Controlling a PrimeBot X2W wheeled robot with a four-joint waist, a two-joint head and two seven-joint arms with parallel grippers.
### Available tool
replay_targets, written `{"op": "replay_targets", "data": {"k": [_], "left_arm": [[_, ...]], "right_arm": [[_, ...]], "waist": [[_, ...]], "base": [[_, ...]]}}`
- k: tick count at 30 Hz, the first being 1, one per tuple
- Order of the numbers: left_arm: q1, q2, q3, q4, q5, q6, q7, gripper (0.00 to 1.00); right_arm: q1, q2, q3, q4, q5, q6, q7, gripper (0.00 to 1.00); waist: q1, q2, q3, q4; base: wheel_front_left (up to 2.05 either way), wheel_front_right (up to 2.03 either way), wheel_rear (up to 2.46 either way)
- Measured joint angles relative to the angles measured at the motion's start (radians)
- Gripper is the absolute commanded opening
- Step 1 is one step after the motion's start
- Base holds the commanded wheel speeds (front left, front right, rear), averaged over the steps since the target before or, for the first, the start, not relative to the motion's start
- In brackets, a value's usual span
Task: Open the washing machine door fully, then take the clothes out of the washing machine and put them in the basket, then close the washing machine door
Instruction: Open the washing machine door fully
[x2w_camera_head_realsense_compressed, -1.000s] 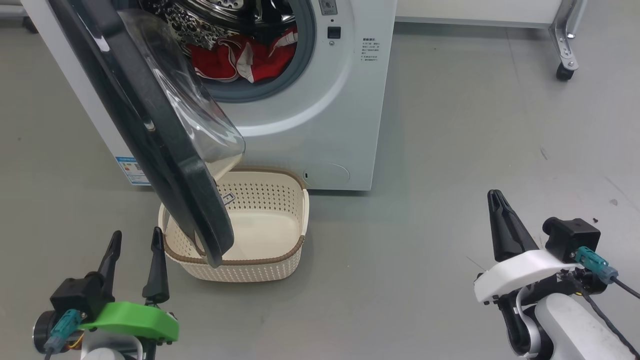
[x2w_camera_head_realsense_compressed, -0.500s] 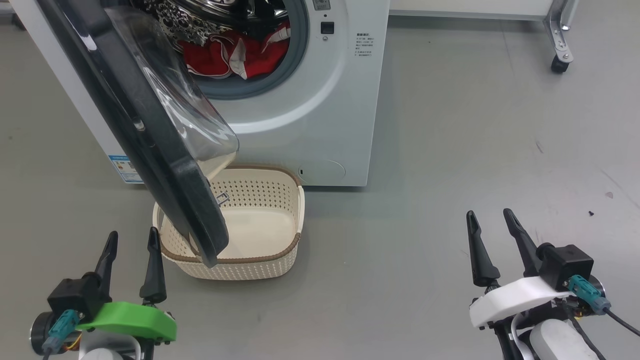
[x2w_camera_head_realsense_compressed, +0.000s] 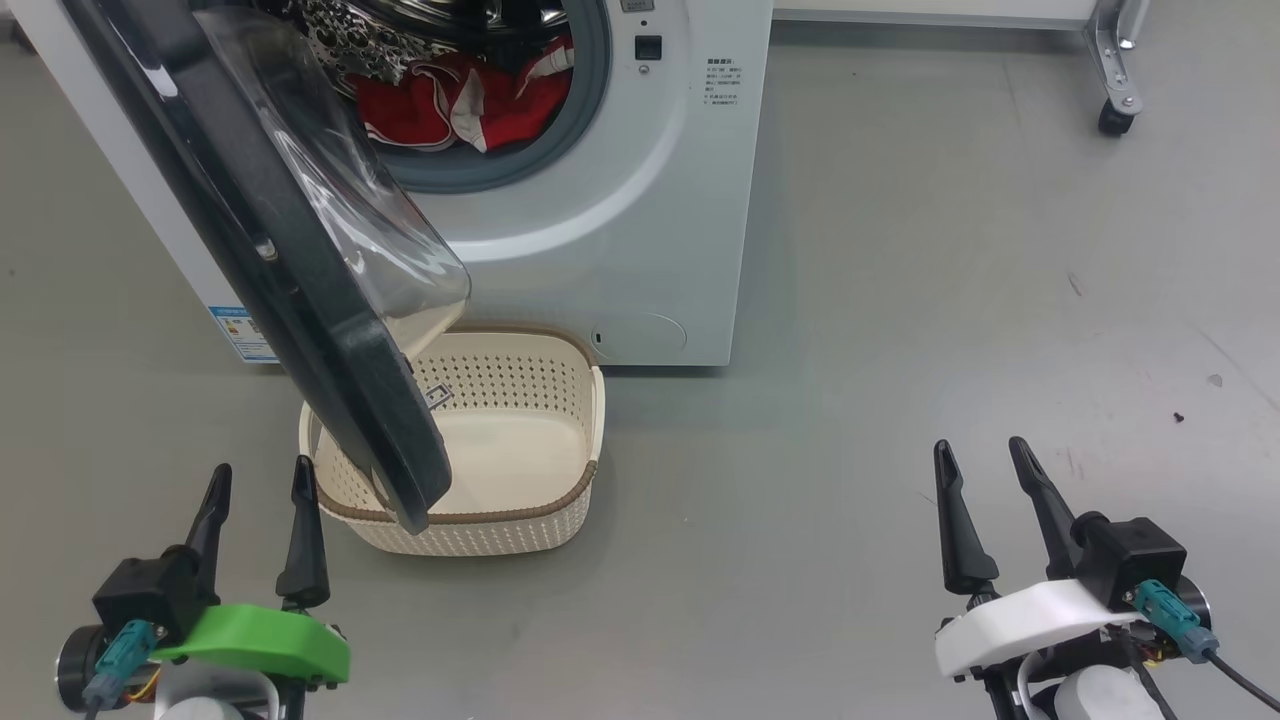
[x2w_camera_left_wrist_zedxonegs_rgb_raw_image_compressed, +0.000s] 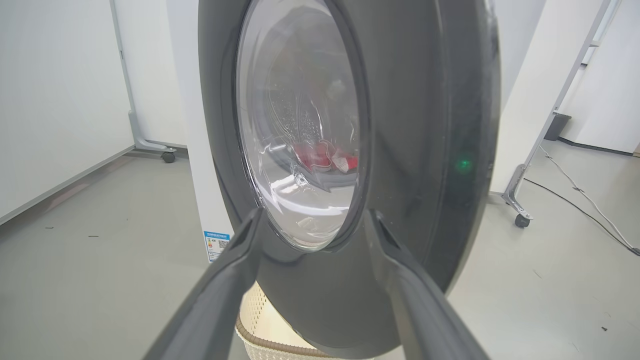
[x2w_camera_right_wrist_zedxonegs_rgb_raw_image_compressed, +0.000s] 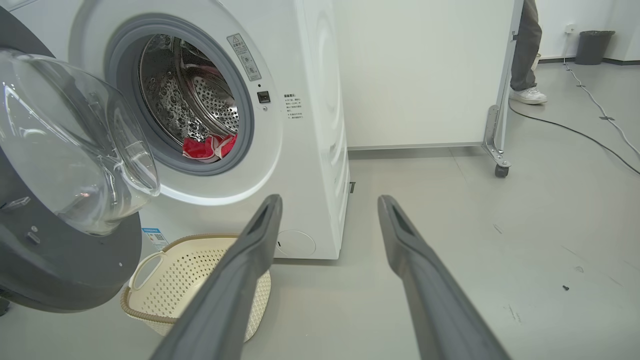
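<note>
The white washing machine (x2w_camera_head_realsense_compressed: 640, 220) stands at the top of the head view. Its black-rimmed door (x2w_camera_head_realsense_compressed: 300, 300) is swung out, with the glass bowl hanging over the cream basket (x2w_camera_head_realsense_compressed: 590, 440) on the floor. The red clothes (x2w_camera_head_realsense_compressed: 460, 95) lie in the drum, also seen as clothes (x2w_camera_right_wrist_zedxonegs_rgb_raw_image_compressed: 205, 146) in the right wrist view. My left gripper (x2w_camera_head_realsense_compressed: 258, 470) is open at the lower left, just in front of the door's outer face (x2w_camera_left_wrist_zedxonegs_rgb_raw_image_compressed: 425, 150). My right gripper (x2w_camera_head_realsense_compressed: 979, 446) is open and empty at the lower right, far from the machine and shown as my right gripper (x2w_camera_right_wrist_zedxonegs_rgb_raw_image_compressed: 330, 198) in its own view.
The drum's shiny perforated metal wall shows beside the red fabric. A wheeled frame's caster (x2w_camera_head_realsense_compressed: 1112, 118) stands at the back right. A person's leg and shoe (x2w_camera_right_wrist_zedxonegs_rgb_raw_image_compressed: 527, 95), a dark bin (x2w_camera_right_wrist_zedxonegs_rgb_raw_image_compressed: 592, 47) and a floor cable (x2w_camera_right_wrist_zedxonegs_rgb_raw_image_compressed: 575, 132) are behind it.
My right gripper has opened from shut and dropped lower in the head view. The whole picture has shifted a little, so the camera has moved. The left gripper keeps its pose.
</note>
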Motion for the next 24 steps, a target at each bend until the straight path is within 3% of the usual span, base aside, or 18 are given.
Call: {"op": "replay_targets", "data": {"k": [24], "left_arm": [[0.0,0.0,0.0,0.012,0.007,-0.007,0.0,1.0]], "right_arm": [[0.046,0.035,-0.036,-0.009,-0.055,0.003,0.0,1.0]], "waist": [[0.0,0.0,-0.003,-0.001]], "base": [[0.0,0.0,0.0]]}}
